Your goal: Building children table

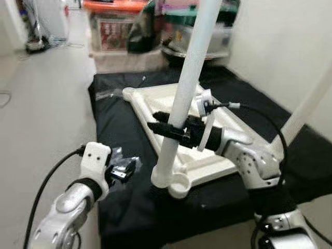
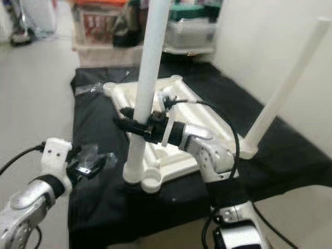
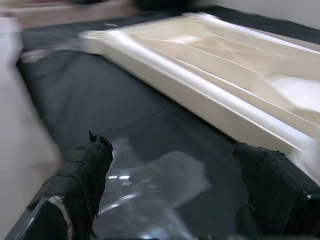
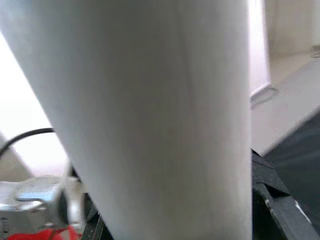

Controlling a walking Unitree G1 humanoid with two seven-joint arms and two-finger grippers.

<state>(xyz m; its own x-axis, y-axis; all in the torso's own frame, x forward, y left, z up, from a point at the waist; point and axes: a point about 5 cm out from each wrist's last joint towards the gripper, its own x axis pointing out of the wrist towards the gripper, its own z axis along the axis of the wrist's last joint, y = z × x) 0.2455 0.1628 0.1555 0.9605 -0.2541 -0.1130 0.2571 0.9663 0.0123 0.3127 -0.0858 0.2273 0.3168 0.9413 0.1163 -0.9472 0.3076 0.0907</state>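
A white table top (image 1: 141,99) lies upside down on a black cloth (image 1: 119,129). One white leg (image 1: 189,67) is held upright just beside the empty near corner socket (image 1: 179,185). My right gripper (image 1: 166,128) is shut on this leg low down, and the leg (image 4: 150,120) sits very close in the right wrist view. A second white leg (image 1: 311,101) rises from the right corner. My left gripper (image 1: 124,170) hovers open over the cloth, left of the table top, just above a crumpled clear plastic wrapper (image 3: 150,185). Its fingers (image 3: 85,170) stand wide apart.
Storage bins (image 1: 114,26) with an orange lid and other clutter stand behind the cloth. A pale wall (image 1: 280,41) runs along the right. Bare floor (image 1: 46,104) lies to the left, with a cable at its far left edge.
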